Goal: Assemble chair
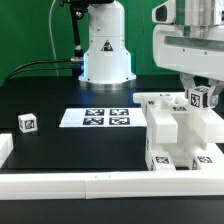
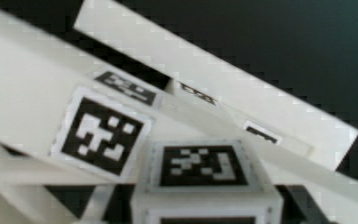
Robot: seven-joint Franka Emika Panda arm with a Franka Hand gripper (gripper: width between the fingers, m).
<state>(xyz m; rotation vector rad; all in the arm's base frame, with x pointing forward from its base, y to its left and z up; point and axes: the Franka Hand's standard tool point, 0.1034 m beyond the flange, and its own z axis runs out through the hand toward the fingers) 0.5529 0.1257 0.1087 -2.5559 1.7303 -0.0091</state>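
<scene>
Your pincer [image 1: 203,96] hangs at the exterior view's right, down over the top of the part-built chair [image 1: 172,128], with a small tagged white piece [image 1: 204,98] right at its tip. The jaws look drawn in around that piece, and I judge they grip it, as you can see the fingers closed against its sides.

The piece sits at the chair's upper edge, which suggests it is being seated into or lifted off the stack; which of the two, the pictures do not say. The chair stands against the long white rail [image 1: 90,184] along the front, probably so the rail braces it while parts are pressed on.

The marker board [image 1: 104,118] lies flat in the middle of the table. One loose tagged block [image 1: 27,123] rests well apart, toward the exterior view's left.

The wrist view is blurred and close: you see tagged white faces [image 2: 101,128] and slanting slabs, with the fingers at the bottom on either side of the held piece. The chair's far side is cut off at the picture's edge.
</scene>
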